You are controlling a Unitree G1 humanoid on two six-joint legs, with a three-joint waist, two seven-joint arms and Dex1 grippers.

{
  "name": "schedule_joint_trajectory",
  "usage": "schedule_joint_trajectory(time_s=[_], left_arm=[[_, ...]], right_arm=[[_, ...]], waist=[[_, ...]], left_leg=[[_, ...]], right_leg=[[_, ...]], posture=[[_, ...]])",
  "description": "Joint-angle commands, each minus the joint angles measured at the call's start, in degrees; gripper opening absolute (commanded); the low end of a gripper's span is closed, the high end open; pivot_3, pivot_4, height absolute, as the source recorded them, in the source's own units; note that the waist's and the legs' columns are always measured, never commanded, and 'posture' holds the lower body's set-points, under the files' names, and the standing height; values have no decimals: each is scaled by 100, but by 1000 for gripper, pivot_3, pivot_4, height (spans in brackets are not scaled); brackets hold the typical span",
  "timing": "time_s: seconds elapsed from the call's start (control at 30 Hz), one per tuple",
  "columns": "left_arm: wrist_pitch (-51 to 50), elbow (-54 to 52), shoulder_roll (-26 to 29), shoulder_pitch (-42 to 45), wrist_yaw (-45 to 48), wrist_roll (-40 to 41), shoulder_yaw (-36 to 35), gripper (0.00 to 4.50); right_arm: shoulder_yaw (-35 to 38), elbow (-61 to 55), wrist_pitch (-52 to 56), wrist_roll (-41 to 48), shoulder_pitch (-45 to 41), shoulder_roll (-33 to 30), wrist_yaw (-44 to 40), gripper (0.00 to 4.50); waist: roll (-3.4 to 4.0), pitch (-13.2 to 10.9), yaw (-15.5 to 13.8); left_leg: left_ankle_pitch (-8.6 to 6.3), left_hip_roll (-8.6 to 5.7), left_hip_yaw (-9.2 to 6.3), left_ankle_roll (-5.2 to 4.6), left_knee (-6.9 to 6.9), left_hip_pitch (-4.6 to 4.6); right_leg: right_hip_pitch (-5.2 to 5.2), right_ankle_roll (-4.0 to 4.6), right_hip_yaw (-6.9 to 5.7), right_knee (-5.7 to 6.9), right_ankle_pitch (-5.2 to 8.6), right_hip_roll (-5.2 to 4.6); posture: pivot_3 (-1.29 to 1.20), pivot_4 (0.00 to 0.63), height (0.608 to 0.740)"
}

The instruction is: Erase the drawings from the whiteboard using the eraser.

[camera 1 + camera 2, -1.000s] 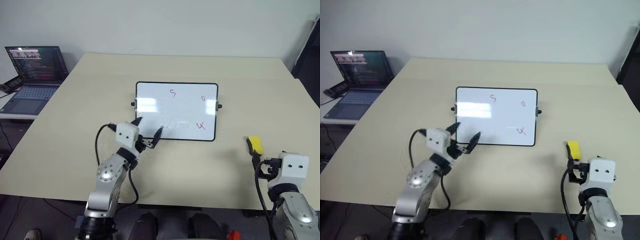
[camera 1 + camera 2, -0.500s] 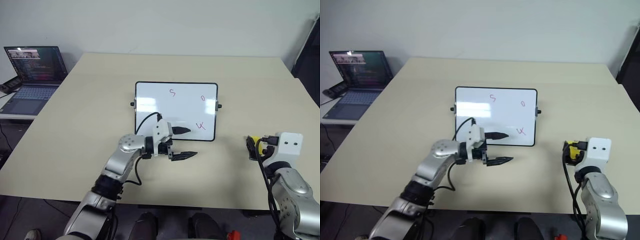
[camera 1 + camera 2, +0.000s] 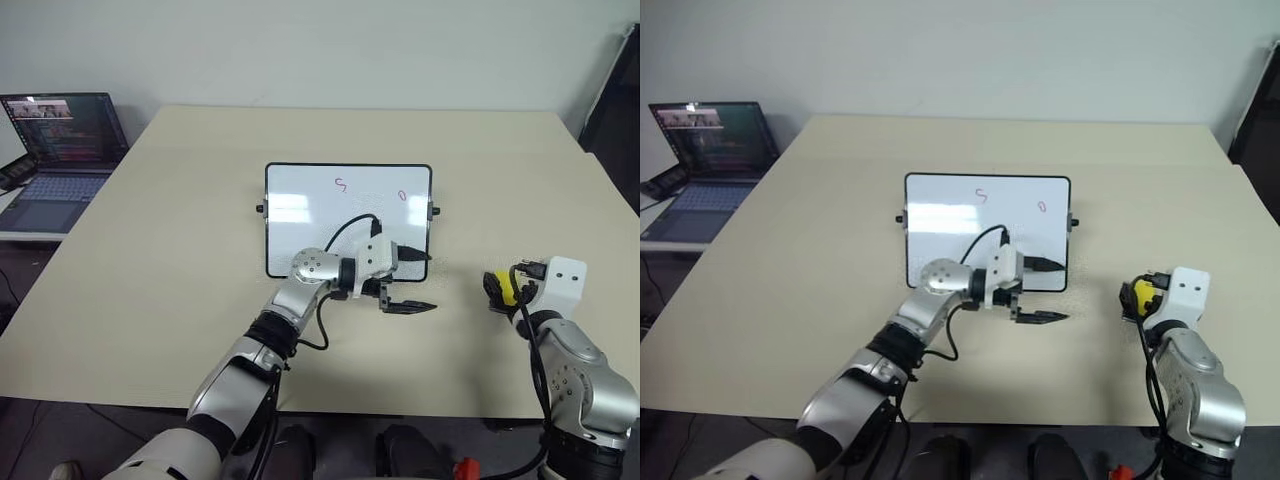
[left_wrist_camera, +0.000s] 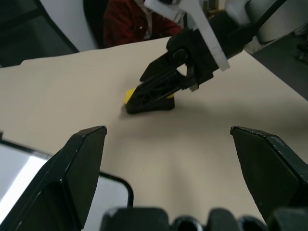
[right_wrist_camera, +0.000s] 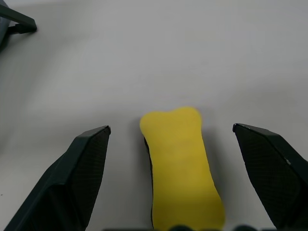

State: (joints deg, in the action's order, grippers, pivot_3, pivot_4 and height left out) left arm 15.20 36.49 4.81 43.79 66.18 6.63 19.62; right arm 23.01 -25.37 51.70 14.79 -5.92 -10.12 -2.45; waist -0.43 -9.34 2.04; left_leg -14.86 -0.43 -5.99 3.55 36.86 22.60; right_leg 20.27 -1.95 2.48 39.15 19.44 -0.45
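Off to the left, a laptop (image 3: 55, 150) sits open on a low side surface beside the pale beige worktop (image 3: 180, 260), its screen lit. Near the middle of the worktop lies the whiteboard (image 3: 300, 215), a small glossy white rectangle in a thin black frame with rounded corners and a little black knob on each short side; room light glares off its left half. Two of the drawings (image 3: 341, 185) are plain to see along its far edge, a thin red "S" and, further right, a small red "0", both tiny against the board. The near right corner of the board is covered by the left arm, which reaches across from the left and ends in the left pincer (image 3: 414, 281), released, its two black fingers spread, one over the board's lower right edge and the other over bare worktop just in front of it. Well to the right, clear of the board, rests the eraser (image 5: 181, 166), a bright yellow block with a waisted, bone-like outline and a dark base. The right pincer (image 5: 180, 144) straddles it with fingers wide apart, one on either side, neither touching it.
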Motion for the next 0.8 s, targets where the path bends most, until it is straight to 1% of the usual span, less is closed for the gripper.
schedule_joint_trajectory(time_s=[0.03,0.23,0.8], left_arm=[[148,-19,-31,109,61,-26,-46,4500],[137,-124,36,8,58,-120,-39,4500],[24,-391,59,-83,-12,-170,-37,4500]], right_arm=[[151,9,-37,112,-109,33,91,4483],[135,114,-14,173,-40,83,154,4483],[107,299,-89,164,-77,-18,166,4483]], waist=[[0,0,-2],[0,0,-6],[0,0,-10]], left_leg=[[0,0,0,0,0,-1],[0,-1,-2,0,2,0],[0,-1,-4,0,4,-1]], right_leg=[[0,0,0,2,0,0],[0,0,0,2,0,0],[-2,0,-1,4,0,0]], posture=[[0,150,740],[0,150,740],[0,150,740]])
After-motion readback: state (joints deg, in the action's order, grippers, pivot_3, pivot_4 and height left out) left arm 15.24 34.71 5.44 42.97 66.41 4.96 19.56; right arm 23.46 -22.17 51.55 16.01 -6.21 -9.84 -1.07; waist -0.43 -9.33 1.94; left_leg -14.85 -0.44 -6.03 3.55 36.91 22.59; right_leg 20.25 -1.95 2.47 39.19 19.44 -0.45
